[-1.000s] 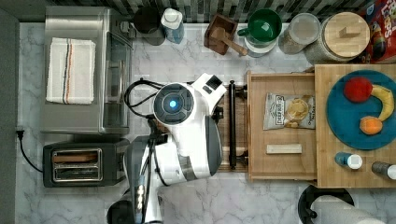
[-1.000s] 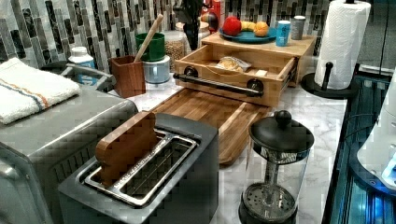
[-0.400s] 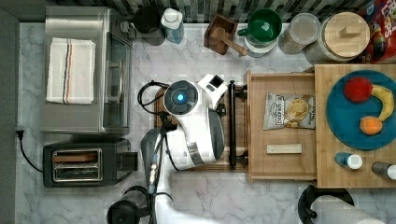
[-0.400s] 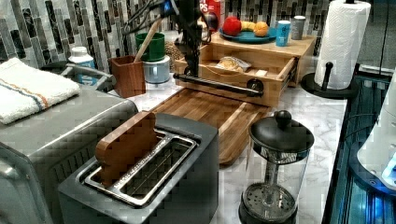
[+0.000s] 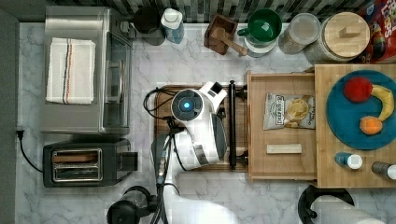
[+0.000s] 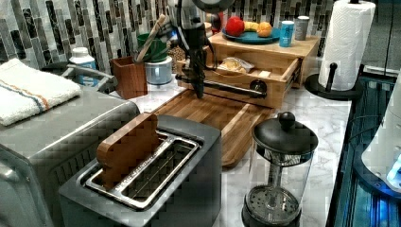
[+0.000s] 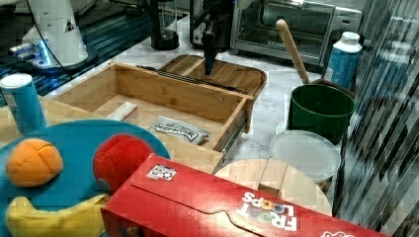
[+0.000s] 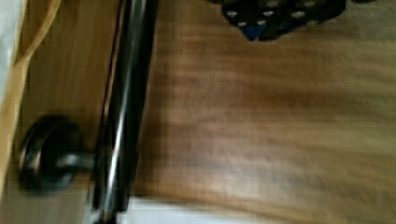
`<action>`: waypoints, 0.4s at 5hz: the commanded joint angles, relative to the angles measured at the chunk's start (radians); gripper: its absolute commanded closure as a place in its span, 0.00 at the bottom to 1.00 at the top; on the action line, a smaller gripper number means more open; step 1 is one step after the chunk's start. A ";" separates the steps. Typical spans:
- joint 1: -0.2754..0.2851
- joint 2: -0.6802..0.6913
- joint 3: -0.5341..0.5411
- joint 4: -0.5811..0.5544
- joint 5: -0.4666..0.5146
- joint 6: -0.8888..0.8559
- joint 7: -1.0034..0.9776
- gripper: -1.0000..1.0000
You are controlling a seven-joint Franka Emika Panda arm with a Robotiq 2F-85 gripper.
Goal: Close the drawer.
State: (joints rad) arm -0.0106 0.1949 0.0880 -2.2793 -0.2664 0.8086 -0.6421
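Since the earlier frames the arm has come almost straight down over the cutting board, and the gripper now hangs low just in front of the drawer's black bar handle, where a second ago it stood well above it. In the left view the slim tip points down at the board, close to the bar near its left bracket; the wrist view puts the handle just beside the tool, with no contact that I can make out. Whether the claw is spread or pressed together I cannot tell, since the fingers merge into one dark shape. The drawer is still pulled well out from under the slab top carrying the blue plate, with a chip bag and a small pale block lying inside. So the task looks barely begun: the approach seems done, and the whole push is left. As for room, the drawer's travel runs toward the top view's right, under the slab, and both items lie low below the rim, so they should not catch. The board in front is bare, giving the arm space to follow, though the paper towel holder stands near the drawer's right corner in the left view.
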 commanded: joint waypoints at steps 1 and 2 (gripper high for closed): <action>-0.054 -0.021 -0.044 0.029 -0.034 -0.008 -0.128 1.00; -0.079 -0.006 -0.065 0.047 -0.029 0.002 -0.187 1.00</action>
State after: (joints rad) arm -0.0490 0.1995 0.0445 -2.3086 -0.2920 0.7969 -0.7202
